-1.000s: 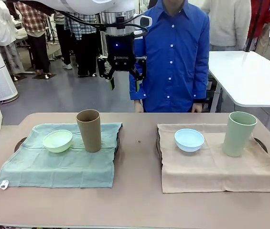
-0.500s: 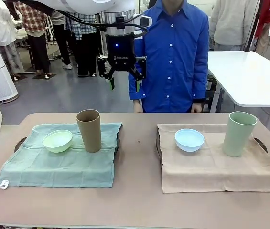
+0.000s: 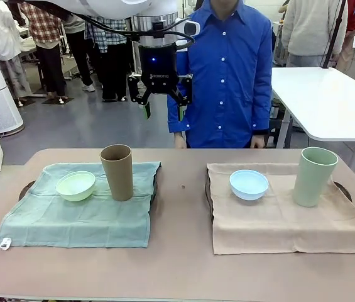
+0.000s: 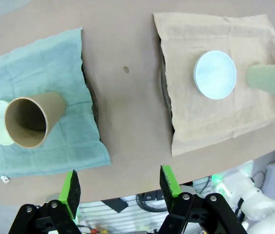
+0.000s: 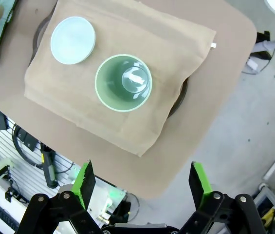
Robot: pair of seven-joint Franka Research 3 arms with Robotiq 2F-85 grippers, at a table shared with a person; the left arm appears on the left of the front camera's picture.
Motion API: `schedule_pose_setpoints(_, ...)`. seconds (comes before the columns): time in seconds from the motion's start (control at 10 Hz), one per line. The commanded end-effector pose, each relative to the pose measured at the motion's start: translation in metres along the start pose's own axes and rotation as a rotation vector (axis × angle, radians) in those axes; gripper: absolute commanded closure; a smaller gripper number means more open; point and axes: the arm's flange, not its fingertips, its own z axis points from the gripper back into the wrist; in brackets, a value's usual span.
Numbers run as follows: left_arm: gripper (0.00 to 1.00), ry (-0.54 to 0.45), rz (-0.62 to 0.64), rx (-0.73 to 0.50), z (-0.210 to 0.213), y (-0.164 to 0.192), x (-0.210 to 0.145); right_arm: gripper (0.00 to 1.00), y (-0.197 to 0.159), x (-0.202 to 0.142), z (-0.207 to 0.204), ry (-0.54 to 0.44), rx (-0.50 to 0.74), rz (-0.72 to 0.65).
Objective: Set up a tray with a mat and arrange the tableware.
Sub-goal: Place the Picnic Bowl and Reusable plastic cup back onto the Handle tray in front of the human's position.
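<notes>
The table (image 3: 183, 264) is seen by the front view from the robot's side, slanting down from above and fairly near, facing the person (image 3: 227, 75) across it. From high above, the table is looked down on by the left wrist view, both mats being taken in. The right wrist view is likewise pointed downward over the beige mat (image 5: 127, 73). The blue bowl (image 4: 214, 74) is shared by all three.
</notes>
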Motion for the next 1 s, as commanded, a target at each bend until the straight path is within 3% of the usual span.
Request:
schedule_pose_setpoints(0.0,0.15,0.0,0.0,0.0,0.0,0.0,0.0,0.0,0.0,0.0,0.0,0.0,0.0,0.0)
schedule_pose_setpoints(0.1,0.15,0.002,-0.066,-0.035,0.013,0.015,-0.007,0.0,0.005,-0.001,0.005,-0.019,0.025,0.067)
schedule_pose_setpoints(0.3,0.15,0.034,-0.128,-0.096,0.031,0.073,-0.014,0.0,0.006,-0.006,0.003,-0.029,0.06,0.01)
schedule_pose_setpoints(0.5,0.15,0.015,-0.099,-0.222,0.034,0.145,-0.015,0.0,0.006,-0.011,0.006,-0.066,0.109,-0.065)
schedule_pose_setpoints(0.7,0.15,-0.044,-0.063,-0.374,0.042,0.217,-0.036,0.0,-0.003,-0.022,0.013,-0.09,0.221,-0.098)
schedule_pose_setpoints(0.9,0.15,-0.186,0.024,-0.556,0.055,0.283,-0.072,0.0,-0.028,-0.039,0.032,-0.158,0.374,-0.148)
